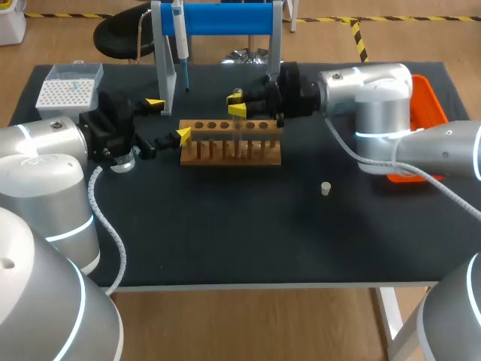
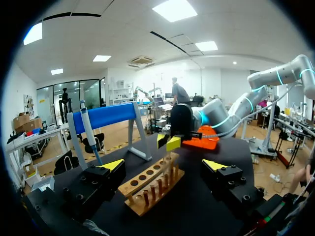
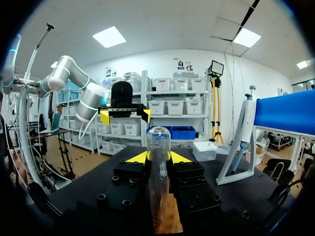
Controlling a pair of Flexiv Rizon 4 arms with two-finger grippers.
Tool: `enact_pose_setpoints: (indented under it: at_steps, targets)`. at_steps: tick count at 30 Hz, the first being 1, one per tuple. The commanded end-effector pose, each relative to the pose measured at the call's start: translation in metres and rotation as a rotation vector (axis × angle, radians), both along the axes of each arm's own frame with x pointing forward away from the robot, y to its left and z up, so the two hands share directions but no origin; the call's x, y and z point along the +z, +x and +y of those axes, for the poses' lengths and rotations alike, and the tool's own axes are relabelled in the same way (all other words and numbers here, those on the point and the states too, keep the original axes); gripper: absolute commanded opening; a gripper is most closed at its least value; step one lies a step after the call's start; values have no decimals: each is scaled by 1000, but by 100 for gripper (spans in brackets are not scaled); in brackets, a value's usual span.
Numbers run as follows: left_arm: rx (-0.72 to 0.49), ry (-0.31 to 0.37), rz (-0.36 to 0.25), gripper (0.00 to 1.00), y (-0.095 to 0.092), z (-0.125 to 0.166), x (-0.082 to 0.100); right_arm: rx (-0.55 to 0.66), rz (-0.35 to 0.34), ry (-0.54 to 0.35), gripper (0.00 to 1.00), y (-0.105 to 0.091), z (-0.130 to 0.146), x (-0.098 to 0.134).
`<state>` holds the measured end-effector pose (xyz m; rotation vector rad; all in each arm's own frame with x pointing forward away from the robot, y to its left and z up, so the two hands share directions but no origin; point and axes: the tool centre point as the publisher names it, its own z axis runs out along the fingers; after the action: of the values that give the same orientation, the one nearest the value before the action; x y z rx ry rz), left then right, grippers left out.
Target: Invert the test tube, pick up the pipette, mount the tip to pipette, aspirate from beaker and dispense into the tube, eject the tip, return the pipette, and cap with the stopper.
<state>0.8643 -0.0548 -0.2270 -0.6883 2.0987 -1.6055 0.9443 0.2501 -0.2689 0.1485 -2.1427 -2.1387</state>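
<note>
Holding the test tube [image 3: 158, 147] tight between both yellow fingers, my right gripper [image 1: 237, 104] sits in the upper middle of the head view, just over the wooden rack [image 1: 229, 150]. From the right wrist view, the tube stands straight up between the fingers, with its round closed end on top and the rack under it. So I think I am only at the first job, turning the tube over, and I cannot say that it is done. My left gripper [image 1: 168, 119] is at the middle left of the head view, by the left end of the rack. Its fingers are wide apart with nothing in them. All the other jobs look like they are waiting. The pipette [image 1: 180, 37] hangs on the blue stand [image 1: 225, 18] at the top middle, with no hand on it. The tip box [image 1: 68, 90] sits at the upper left. The little stopper [image 1: 325, 189] lies alone on the table [image 1: 225, 233], right of the middle and well apart from the tube. I cannot find the beaker in these pictures.
</note>
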Motion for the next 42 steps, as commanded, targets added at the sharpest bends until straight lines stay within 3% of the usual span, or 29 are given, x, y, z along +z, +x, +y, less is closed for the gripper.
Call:
enact_pose_setpoints:
  at_steps: [1, 19, 42]
  targets:
    - [4, 0, -3, 100, -1, -1, -1, -5, -3, -4, 0, -1, -4, 7]
    - [4, 0, -3, 100, -1, -1, -1, -7, -4, -9, 0, -4, -2, 25]
    - [4, 0, -3, 100, -1, -1, -1, -22, -51, 11, 0, -12, -9, 66]
